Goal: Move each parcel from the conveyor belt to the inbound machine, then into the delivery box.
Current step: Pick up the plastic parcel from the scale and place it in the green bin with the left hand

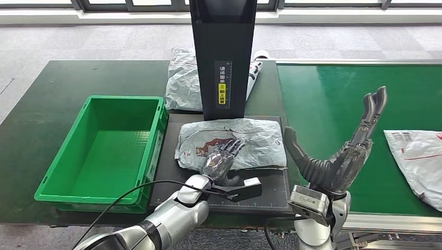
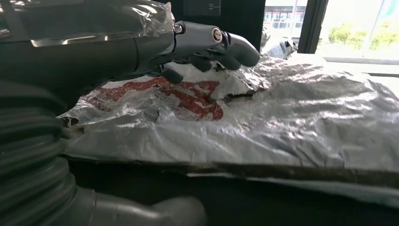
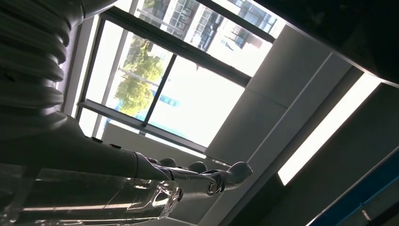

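Black upright scanner column point(image 1: 224, 57), top centre of frame: vertical label strip point(image 1: 222, 83) w/ white Chinese characters above yellow section, too small to read. Red print on parcel point(image 1: 232, 141) illegible.

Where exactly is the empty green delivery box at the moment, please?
In the head view the green delivery box sits on the dark table, on the robot's left, right beside the black inbound machine platform.
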Robot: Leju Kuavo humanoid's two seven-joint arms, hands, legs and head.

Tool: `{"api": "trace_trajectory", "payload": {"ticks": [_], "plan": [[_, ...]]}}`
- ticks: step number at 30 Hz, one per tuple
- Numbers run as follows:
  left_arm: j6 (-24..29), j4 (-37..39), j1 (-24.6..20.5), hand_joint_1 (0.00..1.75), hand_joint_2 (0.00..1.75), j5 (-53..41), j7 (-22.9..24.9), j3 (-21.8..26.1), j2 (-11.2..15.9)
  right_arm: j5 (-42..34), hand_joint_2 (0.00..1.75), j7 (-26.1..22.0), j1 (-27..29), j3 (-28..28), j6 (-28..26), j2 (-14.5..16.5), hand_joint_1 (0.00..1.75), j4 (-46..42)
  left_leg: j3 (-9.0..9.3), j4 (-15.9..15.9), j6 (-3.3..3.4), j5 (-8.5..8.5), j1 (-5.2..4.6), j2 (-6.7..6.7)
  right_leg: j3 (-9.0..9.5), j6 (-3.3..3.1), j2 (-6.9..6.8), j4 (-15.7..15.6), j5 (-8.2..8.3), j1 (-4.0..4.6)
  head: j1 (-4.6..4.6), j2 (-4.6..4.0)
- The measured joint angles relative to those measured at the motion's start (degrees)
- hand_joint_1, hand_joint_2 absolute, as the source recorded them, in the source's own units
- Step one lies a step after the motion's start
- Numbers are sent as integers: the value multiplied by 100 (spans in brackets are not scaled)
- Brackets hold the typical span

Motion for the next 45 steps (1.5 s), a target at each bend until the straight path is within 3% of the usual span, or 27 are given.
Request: {"api": "trace_trajectory", "payload": {"ticks": [4, 18, 20, 23, 25, 28, 30, 34, 40, 45], "plan": [[-46, 80, -2, 175, 175, -15, 42, -134, -9, 0, 175, 0, -2, 0, 0, 0, 0, 14, 0, 0, 0, 0, 0, 0, 0, 0, 0, 0, 0, 0, 0, 0], [-51, 209, -66, 175, 175, -290, 514, -504, -13, -44, 175, 0, -1, -1, 0, 0, 0, 18, 1, 0, 0, 0, 0, 0, 0, 0, 0, 0, 0, 0, 0, 0], [323, 222, -69, 175, 175, -490, 723, -549, -12, -54, 175, 0, 4, -7, 0, 0, 0, 15, 1, 0, 0, 0, 0, 0, -2, 0, 1, 0, 1, 0, 0, 0], [1322, 18, -24, 175, 175, -1229, 1109, -527, 14, -29, 175, 0, 47, -28, -2, 0, 0, -18, 0, 1, 0, 1, 0, -1, -2, 0, -1, 0, 1, 0, 0, 1], [1702, -575, 147, 175, 175, -2106, 1017, -249, 45, -7, 175, 0, 88, -52, -2, 0, 0, -50, 0, 1, 0, 1, -1, -2, -2, 0, -4, 0, 1, 0, 0, 1], [1782, -2064, 587, 175, 175, -2928, 155, 682, 35, 14, 175, 1, 113, -105, -3, 0, 0, -64, -2, 1, 0, -2, -1, 13, -9, 0, 9, 0, 1, -1, 1, 1], [1810, -2913, 736, 175, 175, -2925, -214, 1221, 16, 23, 175, 2, 127, -152, -5, 0, 0, -64, -2, 1, 0, -5, -1, 27, -13, 0, 20, 0, 2, -2, 0, 0], [1827, -4218, 938, 175, 175, -2788, -437, 1912, 11, 40, 175, 2, 147, -203, -10, 0, 0, -64, -4, 0, 0, -5, -2, 28, -13, -1, 19, 0, 1, 4, 0, 0], [1827, -5478, 1079, 175, 175, -2367, -776, 2687, 9, 37, 175, 2, 175, -280, -13, 0, 0, -64, -4, -1, -2, -1, -1, 26, -11, -1, 16, 1, 2, 7, 0, 0], [1827, -5937, 1093, 175, 175, -2152, -884, 3196, 11, 43, 175, 2, 198, -336, -13, 0, 0, -66, -5, -1, -1, -1, -1, 24, -10, -1, 15, 1, 1, 6, 1, 0]]}}
